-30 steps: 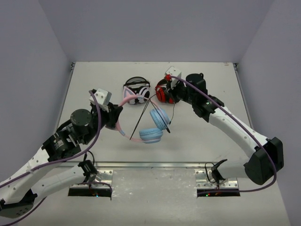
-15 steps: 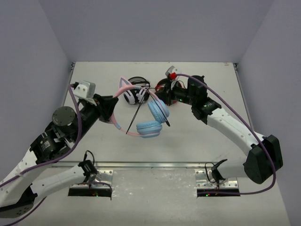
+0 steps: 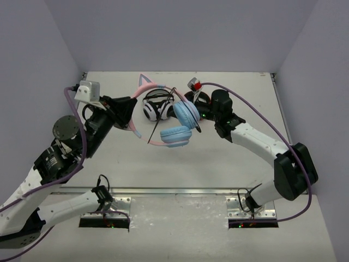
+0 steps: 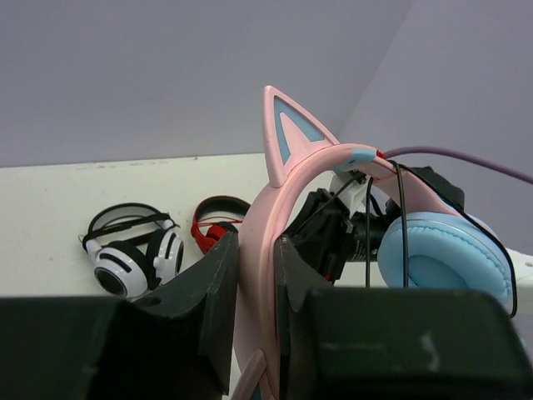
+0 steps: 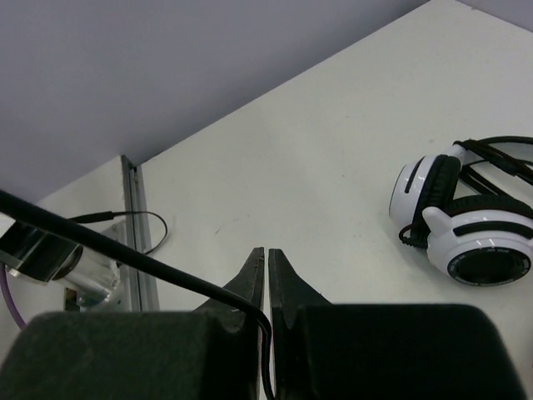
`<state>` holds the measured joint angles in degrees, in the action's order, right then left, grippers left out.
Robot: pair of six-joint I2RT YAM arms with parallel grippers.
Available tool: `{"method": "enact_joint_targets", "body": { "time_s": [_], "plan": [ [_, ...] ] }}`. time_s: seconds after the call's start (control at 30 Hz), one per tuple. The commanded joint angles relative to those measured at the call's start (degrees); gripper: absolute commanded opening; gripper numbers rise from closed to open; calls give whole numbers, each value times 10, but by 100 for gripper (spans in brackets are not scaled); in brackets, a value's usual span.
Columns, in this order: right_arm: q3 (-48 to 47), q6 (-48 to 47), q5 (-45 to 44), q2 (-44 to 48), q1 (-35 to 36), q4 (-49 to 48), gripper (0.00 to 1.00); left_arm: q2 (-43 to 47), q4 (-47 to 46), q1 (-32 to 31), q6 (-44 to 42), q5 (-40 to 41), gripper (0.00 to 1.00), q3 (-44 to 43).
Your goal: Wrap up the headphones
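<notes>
A pair of pink cat-eared headphones with light blue ear cups [image 3: 187, 113] is being held up over the white tabletop [image 3: 240, 164], toward the 12 o'clock side of its middle in the overhead view. The pink plastic headband [image 4: 279, 196] is being clamped between the two black fingers [image 4: 214, 283] of the left hand [image 3: 130, 115], which is reaching in from 9 o'clock. In the left wrist view one pink-and-blue cat ear [image 4: 289, 133] is pointing to 12 o'clock above the grip. The two ear cups are being carried at the 3 o'clock end of the band. The lower cup is hanging clear of the tabletop.

The long thin black cable [image 5: 150, 263] is being pinched between the closed fingers of the right hand [image 5: 266, 258], which is reaching in from 3 o'clock, just beside the upper cup. In the right wrist view the cable is running in from 9 o'clock and dropping into the slit between the fingertips. From overhead, a straight stretch of it is being drawn slantwise across the band's opening, from 1 o'clock down to 7 o'clock.

A white-and-black pair of headphones [image 3: 154, 108] is lying on the tabletop, framed by the pink band from overhead. A red-and-black pair [image 4: 210, 227] is lying just beside it at 3 o'clock in the left wrist view.
</notes>
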<state>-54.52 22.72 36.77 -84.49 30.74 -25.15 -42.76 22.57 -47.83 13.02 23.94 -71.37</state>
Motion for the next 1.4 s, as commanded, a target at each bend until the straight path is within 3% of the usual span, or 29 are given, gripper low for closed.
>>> {"method": "enact_joint_targets", "body": {
  "time_s": [0.0,0.37,0.6,0.83,1.0,1.23,1.37],
  "plan": [
    [13,21,10,6,-2,-28,5,17,-133,-4,41,13,0,-37],
    [40,29,13,8,-1,-54,4,49,-162,-4,26,36,0,-27],
    [51,51,20,-9,-1,-88,10,58,-173,-4,18,47,0,-33],
    [61,58,24,-16,3,-100,10,58,-180,-4,10,63,0,-34],
    [63,50,31,-16,5,-90,2,53,-176,-4,-1,74,0,-38],
    [76,38,17,-6,6,-81,15,51,-168,-4,-4,94,0,-30],
    [75,38,20,-2,6,-81,18,51,-169,-4,-2,87,0,-22]
  ]
}}
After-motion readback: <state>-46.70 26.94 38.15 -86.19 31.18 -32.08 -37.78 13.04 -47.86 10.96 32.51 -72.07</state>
